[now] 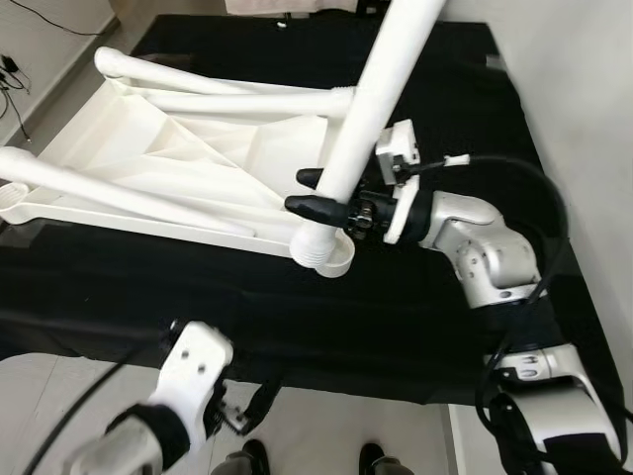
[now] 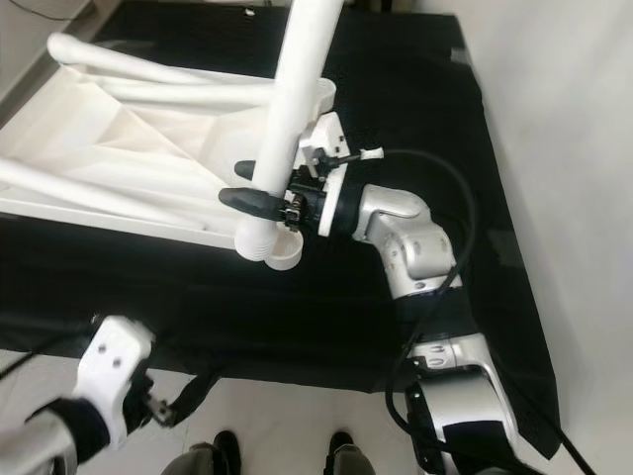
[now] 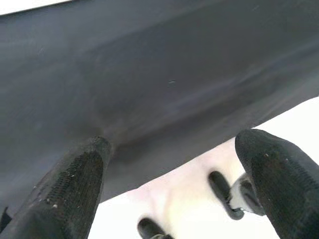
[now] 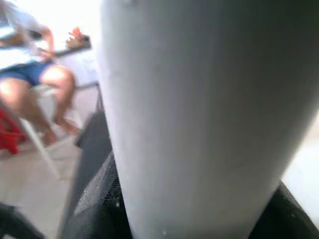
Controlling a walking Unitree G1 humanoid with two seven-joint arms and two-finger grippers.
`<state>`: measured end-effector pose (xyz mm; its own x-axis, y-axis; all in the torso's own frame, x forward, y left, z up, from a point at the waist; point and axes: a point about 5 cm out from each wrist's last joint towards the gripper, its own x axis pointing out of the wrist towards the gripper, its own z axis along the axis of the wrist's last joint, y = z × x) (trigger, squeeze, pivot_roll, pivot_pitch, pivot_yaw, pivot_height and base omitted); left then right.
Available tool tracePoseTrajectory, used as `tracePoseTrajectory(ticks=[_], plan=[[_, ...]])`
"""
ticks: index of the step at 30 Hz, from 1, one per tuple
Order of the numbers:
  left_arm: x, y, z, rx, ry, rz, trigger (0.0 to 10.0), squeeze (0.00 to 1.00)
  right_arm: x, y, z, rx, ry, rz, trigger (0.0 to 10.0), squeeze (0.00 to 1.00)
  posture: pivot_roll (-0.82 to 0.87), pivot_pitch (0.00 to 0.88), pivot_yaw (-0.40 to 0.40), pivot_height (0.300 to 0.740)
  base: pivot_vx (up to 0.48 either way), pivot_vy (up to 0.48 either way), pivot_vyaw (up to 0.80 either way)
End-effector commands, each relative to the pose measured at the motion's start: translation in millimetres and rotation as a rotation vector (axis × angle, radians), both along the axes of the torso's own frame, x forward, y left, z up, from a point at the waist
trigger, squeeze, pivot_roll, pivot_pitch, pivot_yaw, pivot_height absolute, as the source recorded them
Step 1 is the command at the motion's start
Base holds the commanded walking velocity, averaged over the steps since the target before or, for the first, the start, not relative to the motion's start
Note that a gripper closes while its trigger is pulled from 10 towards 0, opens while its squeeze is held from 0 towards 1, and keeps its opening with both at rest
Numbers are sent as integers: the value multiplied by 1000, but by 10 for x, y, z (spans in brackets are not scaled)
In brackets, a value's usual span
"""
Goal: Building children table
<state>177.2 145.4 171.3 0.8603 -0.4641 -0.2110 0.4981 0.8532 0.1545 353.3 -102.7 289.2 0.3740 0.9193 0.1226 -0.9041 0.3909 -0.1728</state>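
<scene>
Right gripper clamps a white table leg at the corner of the upturned table top.

A black cloth covers the work surface, and the white table top lies upside down on it with three legs already lying across it. The loose leg stands tilted, its ribbed lower end beside the corner socket nearest the robot. The right gripper has its two black fingers closed around this leg, just above the socket. The left gripper hangs below the cloth's near edge, fingers spread wide, holding nothing. A seated person shows in the right wrist view.
</scene>
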Motion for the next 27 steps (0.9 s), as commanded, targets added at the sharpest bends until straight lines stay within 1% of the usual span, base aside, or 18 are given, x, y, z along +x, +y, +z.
tracePoseTrajectory(ticks=[1, 6, 8, 9, 10, 11, 12, 13, 14, 15, 16, 18, 19, 20, 21, 23, 25, 27], plan=[[-51, -28, 43, 3, -49, 12, 10000, 0, 28, 0, -28, -14, 10, -34, 10000, 0, 2, 417, 5, 740, 0, 0, 0], [-130, -59, 51, 22, -76, -6, 10000, 0, -13, -51, 10, -4, 10, -7, 10000, 0, 8, 438, 9, 740, 0, 0, 0], [-151, -70, 54, 21, -77, -21, 10000, 0, -62, -54, 16, -16, 0, 42, 10000, 0, 7, 449, 12, 740, 0, 0, 0], [-151, -70, 54, 21, -77, -21, 10000, 0, -62, -54, 16, -16, 0, 42, 10000, 0, 7, 449, 12, 740, 0, 0, 0], [-164, -83, 55, 25, -81, -37, 10000, 0, -108, -52, 16, -30, -10, 87, 10000, 0, 7, 454, 15, 740, 0, 0, 0], [-164, -83, 55, 25, -81, -37, 10000, 0, -108, -52, 16, -30, -10, 87, 10000, 0, 7, 454, 15, 740, 0, 0, 0], [-177, -92, 54, 29, -84, -46, 10000, 0, -152, -55, 13, -45, -18, 128, 10000, 0, 7, 464, 16, 740, 0, 0, 0], [-177, -92, 54, 29, -84, -46, 10000, 0, -152, -55, 13, -45, -18, 128, 10000, 0, 7, 464, 16, 740, 0, 0, 0], [-196, -102, 44, 27, -89, -50, 10000, 0, -215, -53, 6, -85, -37, 189, 10000, 0, 7, 464, 17, 740, 0, 0, 0], [-196, -102, 44, 27, -89, -50, 10000, 0, -215, -53, 6, -85, -37, 189, 10000, 0, 7, 464, 17, 740, 0, 0, 0], [-210, -108, 38, 26, -93, -51, 10000, 0, -264, -51, -8, -137, -53, 235, 10000, 0, 8, 470, 19, 740, 0, 0, 0], [-210, -108, 38, 26, -93, -51, 10000, 0, -264, -51, -8, -137, -53, 235, 10000, 0, 8, 470, 19, 740, 0, 0, 0], [-219, -111, 33, 24, -98, -50, 10000, 0, -295, -47, -23, -184, -69, 266, 10000, 0, 8, 470, 19, 740, 0, 0, 0], [-223, -117, 29, 22, -101, -52, 10000, 0, -285, -31, -40, -249, -89, 261, 10000, 0, 8, 475, 14, 740, 0, 0, 0], [-227, -120, 26, 22, -106, -52, 10000, 0, -271, -22, -48, -288, -102, 250, 10000, 0, 7, 475, 12, 740, 0, 0, 0], [-227, -120, 26, 22, -106, -52, 10000, 0, -271, -22, -48, -288, -102, 250, 10000, 0, 7, 475, 12, 740, 0, 0, 0], [-224, -127, 19, 21, -113, -51, 10000, 0, -232, 4, -39, -352, -120, 224, 10000, 0, -1, 474, 2, 740, 0, 0, 0], [-222, -129, 18, 20, -116, -50, 10000, 0, -217, 19, -23, -375, -123, 216, 10000, 0, -1, 474, 2, 740, 0, 0, 0]])
